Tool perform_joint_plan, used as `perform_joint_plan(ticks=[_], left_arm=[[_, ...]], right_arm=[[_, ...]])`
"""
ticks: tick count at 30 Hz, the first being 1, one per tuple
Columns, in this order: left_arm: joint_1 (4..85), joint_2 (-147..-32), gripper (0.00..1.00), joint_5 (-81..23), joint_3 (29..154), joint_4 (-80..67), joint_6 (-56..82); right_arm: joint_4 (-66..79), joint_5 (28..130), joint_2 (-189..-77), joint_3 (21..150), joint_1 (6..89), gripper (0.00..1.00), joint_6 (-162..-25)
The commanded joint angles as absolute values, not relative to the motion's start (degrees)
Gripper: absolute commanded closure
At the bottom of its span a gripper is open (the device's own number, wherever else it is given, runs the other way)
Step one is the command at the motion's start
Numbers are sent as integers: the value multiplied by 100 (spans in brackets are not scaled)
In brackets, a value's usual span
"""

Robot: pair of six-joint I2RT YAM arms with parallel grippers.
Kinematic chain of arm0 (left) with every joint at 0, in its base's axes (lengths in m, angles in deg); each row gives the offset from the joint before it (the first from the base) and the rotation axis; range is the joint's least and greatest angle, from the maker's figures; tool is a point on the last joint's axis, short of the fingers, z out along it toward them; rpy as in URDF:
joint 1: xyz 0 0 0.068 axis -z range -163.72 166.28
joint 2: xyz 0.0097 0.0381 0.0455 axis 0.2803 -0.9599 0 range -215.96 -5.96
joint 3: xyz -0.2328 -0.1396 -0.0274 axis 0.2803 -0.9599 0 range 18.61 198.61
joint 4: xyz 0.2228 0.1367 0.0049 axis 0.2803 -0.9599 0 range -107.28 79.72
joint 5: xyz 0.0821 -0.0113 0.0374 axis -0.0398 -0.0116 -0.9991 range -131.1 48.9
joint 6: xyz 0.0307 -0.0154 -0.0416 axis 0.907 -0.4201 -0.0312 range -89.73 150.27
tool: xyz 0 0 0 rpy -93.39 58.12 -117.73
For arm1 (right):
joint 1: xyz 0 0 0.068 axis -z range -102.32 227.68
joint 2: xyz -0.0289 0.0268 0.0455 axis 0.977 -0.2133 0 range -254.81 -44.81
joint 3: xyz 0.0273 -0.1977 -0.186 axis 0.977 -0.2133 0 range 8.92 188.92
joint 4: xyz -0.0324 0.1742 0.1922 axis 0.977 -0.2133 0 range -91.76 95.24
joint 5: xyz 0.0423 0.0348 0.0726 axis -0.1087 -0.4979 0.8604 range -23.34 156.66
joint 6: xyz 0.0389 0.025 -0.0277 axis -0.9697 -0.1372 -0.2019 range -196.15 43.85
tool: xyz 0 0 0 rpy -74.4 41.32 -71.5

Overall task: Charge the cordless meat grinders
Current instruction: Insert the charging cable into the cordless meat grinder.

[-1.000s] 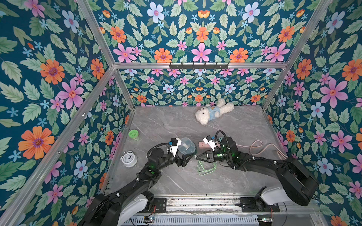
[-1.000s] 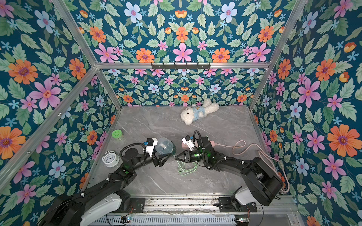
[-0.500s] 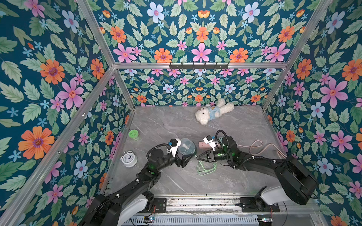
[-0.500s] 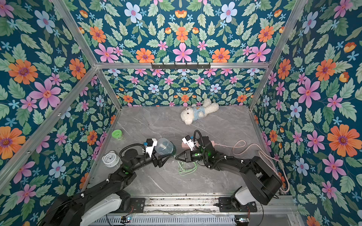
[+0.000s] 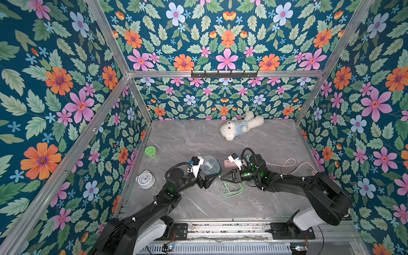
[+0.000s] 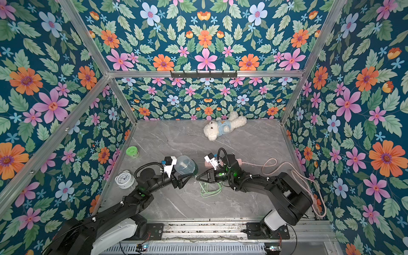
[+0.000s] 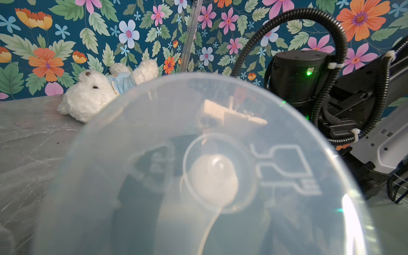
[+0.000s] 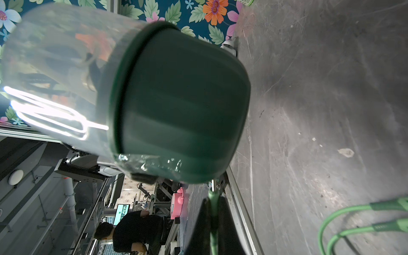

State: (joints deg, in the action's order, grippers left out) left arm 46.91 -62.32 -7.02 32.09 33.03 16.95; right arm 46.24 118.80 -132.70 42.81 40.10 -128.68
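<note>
Grinder (image 8: 176, 106) has a glossy translucent plastic cover, matt base; cable (image 8: 364, 207) is smooth, rubbery; surface (image 5: 194, 136) looks marbled; bear (image 5: 239, 128) is plush.

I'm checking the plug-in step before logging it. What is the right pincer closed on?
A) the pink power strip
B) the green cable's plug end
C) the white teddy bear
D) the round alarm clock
B: in the right wrist view the green cable's plug end sticks out of the shut right pincer, its metal tip close to the cordless meat grinder's dark green base.
</note>
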Motion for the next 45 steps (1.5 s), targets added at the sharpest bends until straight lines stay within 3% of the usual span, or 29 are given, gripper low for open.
perform_joint_plan(ticks=[1,15,22,31,45], left_arm=[[4713,-6203,28,-113,3219,3834,1592],[4713,-6536,28,719,3658,3529,1291],[4708,-6702,30,895,3848,3247,1242],[4757,-6720,34,851,3745,3651,1120],[4810,-6692,37,842,3870,3145,1416]], right_arm=[[5115,11691,-13220,4244,4108,100,-13023],[4314,11897,-12538,4206,4209,100,-12077],[3260,11418,-12042,4293,4209,100,-11474],[4085,11186,-12358,4282,4209,100,-12359],[3939,10941,-12401,4464,4265,100,-12562]])
